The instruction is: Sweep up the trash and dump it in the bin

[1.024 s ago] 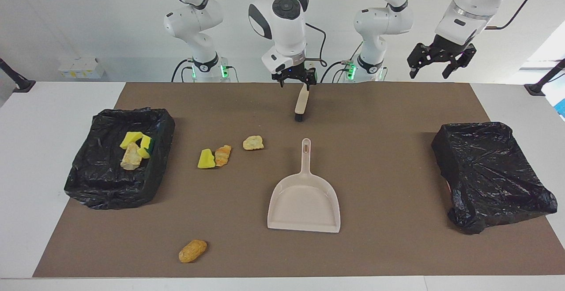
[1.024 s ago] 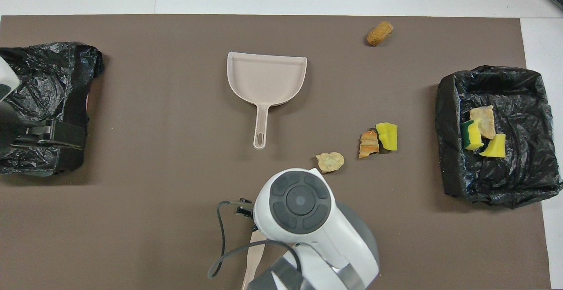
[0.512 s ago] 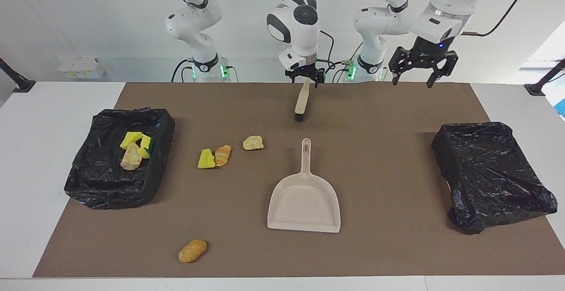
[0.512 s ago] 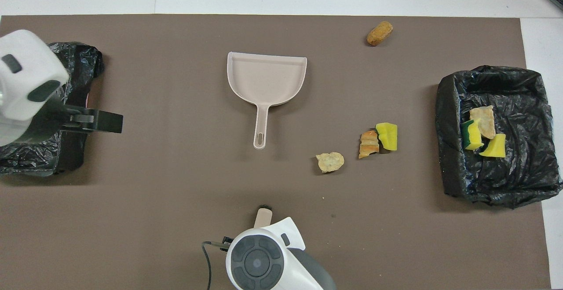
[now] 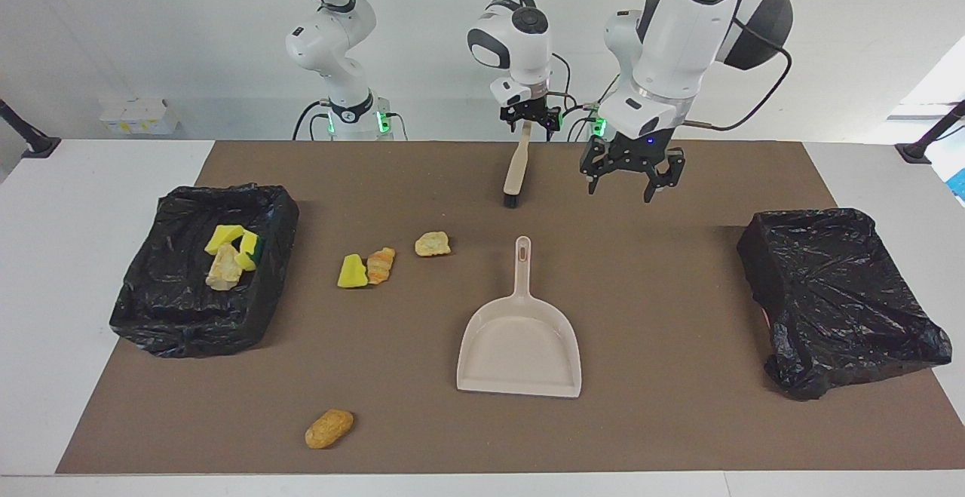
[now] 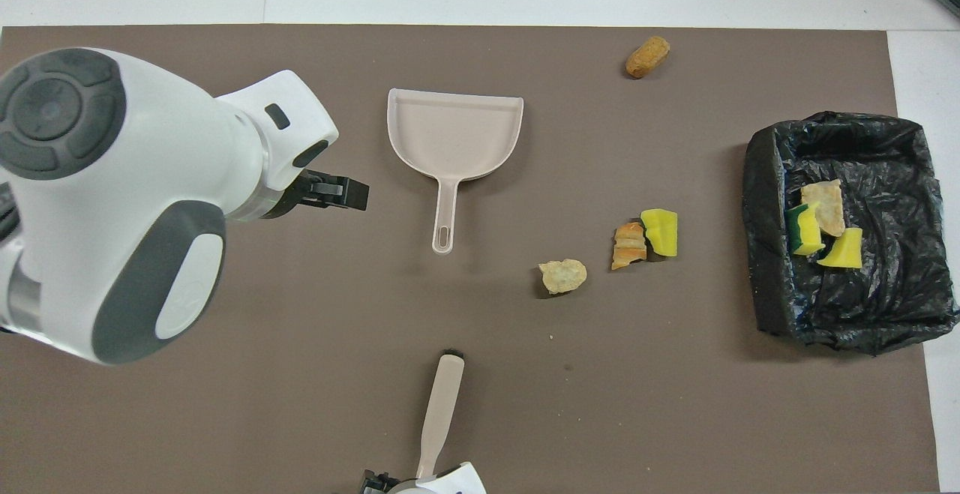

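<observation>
Four pieces of trash lie loose on the brown mat: a yellow sponge piece (image 5: pixel 351 271) touching a croissant (image 5: pixel 381 264), a tan lump (image 5: pixel 433 243) near them, and a bread lump (image 5: pixel 329 428) farthest from the robots. Three more scraps (image 5: pixel 230 254) sit in the black-lined bin (image 5: pixel 166 316) at the right arm's end. The dustpan (image 5: pixel 520 346) lies mid-table. The left gripper (image 5: pixel 632 182) hangs open and empty above the mat, beside the dustpan's handle, well apart from the trash. The right gripper (image 5: pixel 530 123), open, is at the handle tip of the brush (image 5: pixel 515 173).
</observation>
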Controlling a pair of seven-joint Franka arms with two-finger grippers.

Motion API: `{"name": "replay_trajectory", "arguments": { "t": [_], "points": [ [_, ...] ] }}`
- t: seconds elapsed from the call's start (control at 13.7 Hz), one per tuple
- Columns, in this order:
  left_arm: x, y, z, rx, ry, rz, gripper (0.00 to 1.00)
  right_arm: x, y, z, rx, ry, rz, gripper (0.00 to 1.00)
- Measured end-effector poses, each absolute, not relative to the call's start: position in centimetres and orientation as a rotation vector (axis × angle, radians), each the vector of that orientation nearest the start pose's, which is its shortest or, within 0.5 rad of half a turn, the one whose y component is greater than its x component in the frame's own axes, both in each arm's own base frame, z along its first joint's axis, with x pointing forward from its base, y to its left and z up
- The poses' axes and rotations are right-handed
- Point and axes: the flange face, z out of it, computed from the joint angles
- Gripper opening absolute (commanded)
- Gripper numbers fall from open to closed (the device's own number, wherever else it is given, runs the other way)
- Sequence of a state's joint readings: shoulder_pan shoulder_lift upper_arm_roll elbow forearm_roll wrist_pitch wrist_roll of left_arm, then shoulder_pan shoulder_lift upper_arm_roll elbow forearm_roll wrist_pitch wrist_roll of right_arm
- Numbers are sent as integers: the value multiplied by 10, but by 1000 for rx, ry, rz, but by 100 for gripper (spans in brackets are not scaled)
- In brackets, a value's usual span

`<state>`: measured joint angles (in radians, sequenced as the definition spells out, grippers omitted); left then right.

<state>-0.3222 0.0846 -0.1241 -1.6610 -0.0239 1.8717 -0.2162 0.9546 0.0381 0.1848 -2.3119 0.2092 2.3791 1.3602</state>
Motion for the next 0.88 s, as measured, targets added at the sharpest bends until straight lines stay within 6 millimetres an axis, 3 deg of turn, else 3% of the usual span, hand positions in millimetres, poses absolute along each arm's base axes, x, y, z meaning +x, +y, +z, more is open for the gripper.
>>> {"name": "replay_trajectory", "arguments": {
  "t": [0.07, 0.29, 0.44, 0.59, 0.73, 0.8, 0.88],
  "points": [
    [546, -272, 548, -3194, 347, -174, 100, 213, 465, 329, -3010, 579, 210, 100],
    [551, -322, 493, -3147, 323, -196, 100, 211, 455, 327, -3013, 614, 208, 81],
    [553, -351, 456, -3145, 300, -204, 100, 211, 455, 328, -3011, 615, 206, 60],
    [556, -364, 431, -3154, 288, -204, 100, 212, 455, 329, -3009, 615, 204, 34],
    [558, -366, 422, -3159, 267, -205, 100, 213, 457, 331, -2989, 614, 190, 18],
    [560, -367, 418, -3160, 264, -205, 100, 214, 458, 332, -2977, 616, 183, 3],
    [561, -367, 414, -3163, 262, -209, 100, 215, 458, 332, -2972, 617, 180, 0]
  ]
}}
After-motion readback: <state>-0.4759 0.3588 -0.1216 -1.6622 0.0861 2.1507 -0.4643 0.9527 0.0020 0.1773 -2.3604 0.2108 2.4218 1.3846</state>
